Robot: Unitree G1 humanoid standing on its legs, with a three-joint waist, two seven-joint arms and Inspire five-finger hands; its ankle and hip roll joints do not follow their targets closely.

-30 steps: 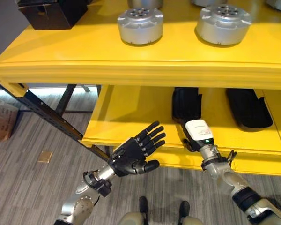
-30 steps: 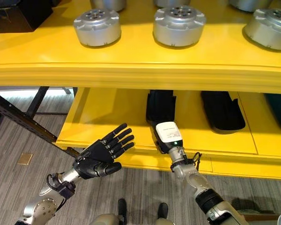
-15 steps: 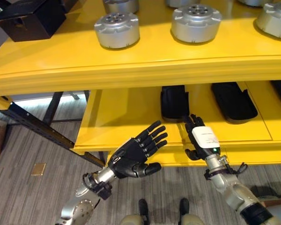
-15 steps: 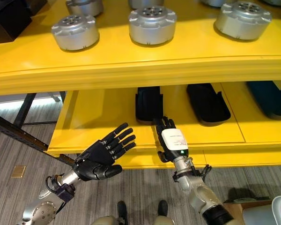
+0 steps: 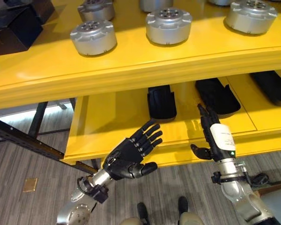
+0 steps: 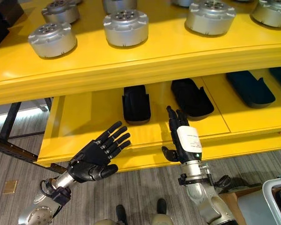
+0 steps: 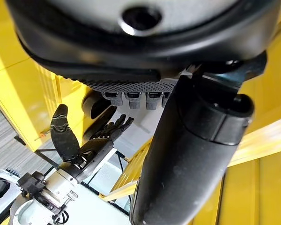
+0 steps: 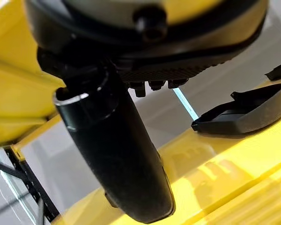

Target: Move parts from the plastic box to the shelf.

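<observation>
Both hands, left hand and right hand, w/ fingers spread wide & empty; 3+ flat black plastic parts already lie on lower yellow metal shelf, box contents unseen.

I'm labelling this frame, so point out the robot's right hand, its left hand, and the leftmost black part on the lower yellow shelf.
right hand (image 5: 218,140): left eye view, white back cover.
left hand (image 5: 126,157): left eye view, open palm.
leftmost black part (image 5: 161,101): left eye view, top face.

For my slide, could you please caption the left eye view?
Both hands, left and right, open and empty before the yellow shelf, silver parts above, black parts below.
</observation>
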